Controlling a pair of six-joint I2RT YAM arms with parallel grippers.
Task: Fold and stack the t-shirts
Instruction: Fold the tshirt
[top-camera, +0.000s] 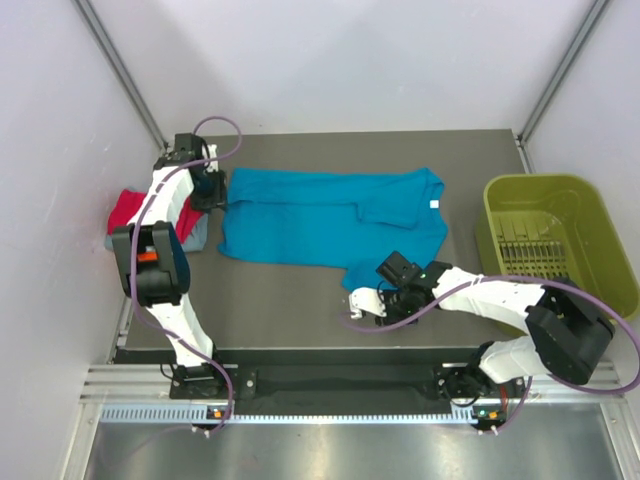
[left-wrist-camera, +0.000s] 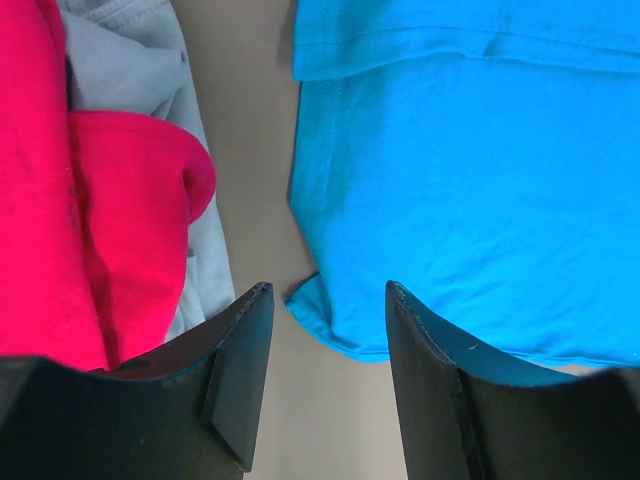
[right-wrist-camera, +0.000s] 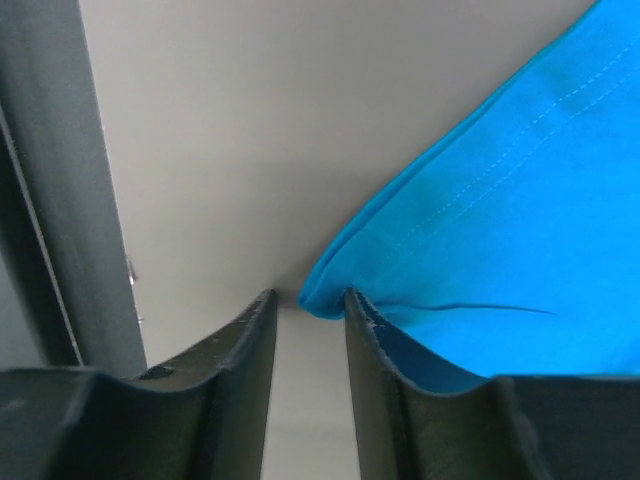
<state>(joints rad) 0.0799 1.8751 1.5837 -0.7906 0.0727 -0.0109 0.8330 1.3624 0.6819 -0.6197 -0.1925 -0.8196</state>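
Stack (top-camera: 125, 208) (magenta, grey) partly behind arm (top-camera: 165, 195).

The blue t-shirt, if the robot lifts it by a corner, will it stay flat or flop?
Probably flop: the blue t-shirt lies wrinkled and folded over itself, so it looks soft. It's likely light, being thin cloth. Pushed, it would probably bunch up.

A dark grey-brown bench (top-camera: 300, 310) fills the middle of the overhead view, enclosed by plain white walls (top-camera: 350, 60). An olive-green plastic bin (top-camera: 545, 182) with a slotted floor sits at the bench's right side. Thin metal struts (top-camera: 120, 70) slant up from the back corners. A silver rail (top-camera: 330, 385) runs along the near edge.
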